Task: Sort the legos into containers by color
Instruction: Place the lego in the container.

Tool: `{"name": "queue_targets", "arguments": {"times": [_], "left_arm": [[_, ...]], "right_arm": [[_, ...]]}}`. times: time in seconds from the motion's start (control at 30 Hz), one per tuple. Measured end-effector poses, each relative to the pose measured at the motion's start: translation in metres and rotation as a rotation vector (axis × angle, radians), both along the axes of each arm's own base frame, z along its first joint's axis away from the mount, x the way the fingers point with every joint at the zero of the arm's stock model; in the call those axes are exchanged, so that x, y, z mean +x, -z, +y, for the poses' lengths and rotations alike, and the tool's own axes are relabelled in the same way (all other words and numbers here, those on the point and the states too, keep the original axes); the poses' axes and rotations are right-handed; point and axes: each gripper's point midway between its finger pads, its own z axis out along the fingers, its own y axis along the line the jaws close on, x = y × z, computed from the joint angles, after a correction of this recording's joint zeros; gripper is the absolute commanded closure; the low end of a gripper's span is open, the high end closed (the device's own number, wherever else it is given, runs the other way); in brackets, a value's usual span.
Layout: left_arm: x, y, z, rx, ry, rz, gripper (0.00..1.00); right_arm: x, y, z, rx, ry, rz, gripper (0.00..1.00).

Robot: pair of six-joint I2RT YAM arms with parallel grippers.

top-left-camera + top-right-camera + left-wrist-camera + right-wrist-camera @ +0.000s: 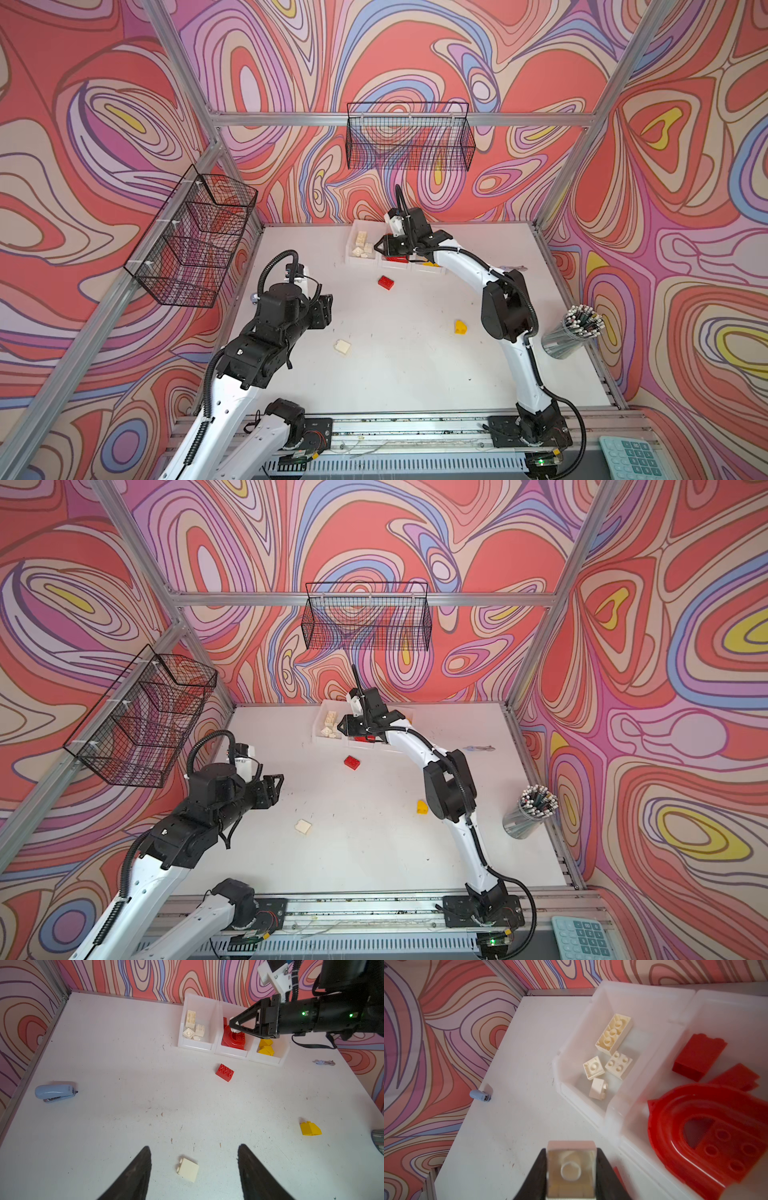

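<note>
The right fingers (536,1176) pinch a white brick (572,1169) from both sides, above the row of three bins (230,1054) at the far edge of the desk (124,1064). The right wrist view shows that grip up close. The left wrist view shows the brick only as a pale sliver over the middle bin (226,1006), near the wall it shares with the bin of white bricks (195,1046).

Only the left wrist view takes in what all three bins hold: four white bricks, red pieces with a big red arch (231,1040), and yellow ones in the last bin (264,1060) (in both top views the right arm (461,262) hides most of this).

The left fingers (135,1174) stand spread with nothing between them, above the desk. A cream brick (188,1169) lies loose near them. A red brick (386,282) lies just before the bins, and a yellow brick (460,327) lies well apart. The blue stapler (55,1093) shows plainly in the wrist views only.
</note>
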Motion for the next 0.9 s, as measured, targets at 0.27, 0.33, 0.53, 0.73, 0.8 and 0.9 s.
{"name": "queue_targets", "arguments": {"times": [0.27, 0.33, 0.53, 0.73, 0.8, 0.9], "left_arm": [[0.001, 0.003, -0.005, -0.008, 0.019, 0.014, 0.34], [0.001, 0.003, -0.005, -0.010, 0.021, 0.015, 0.34], [0.001, 0.003, -0.006, -0.015, 0.023, 0.016, 0.34], [0.001, 0.004, -0.006, -0.017, 0.026, 0.020, 0.34], [0.001, 0.005, -0.006, -0.018, 0.025, 0.021, 0.34], [0.001, 0.005, -0.007, -0.019, 0.025, 0.021, 0.34]], "right_arm": [[0.017, 0.000, 0.012, 0.134, -0.009, 0.027, 0.74], [0.021, -0.008, 0.016, 0.176, -0.008, 0.011, 0.74], [0.033, -0.032, 0.028, 0.301, -0.006, -0.046, 0.74], [0.050, -0.028, 0.036, 0.357, 0.009, -0.062, 0.73], [0.054, -0.023, 0.037, 0.363, 0.021, -0.058, 0.72], [0.058, -0.020, 0.035, 0.373, 0.047, -0.049, 0.71]]}}
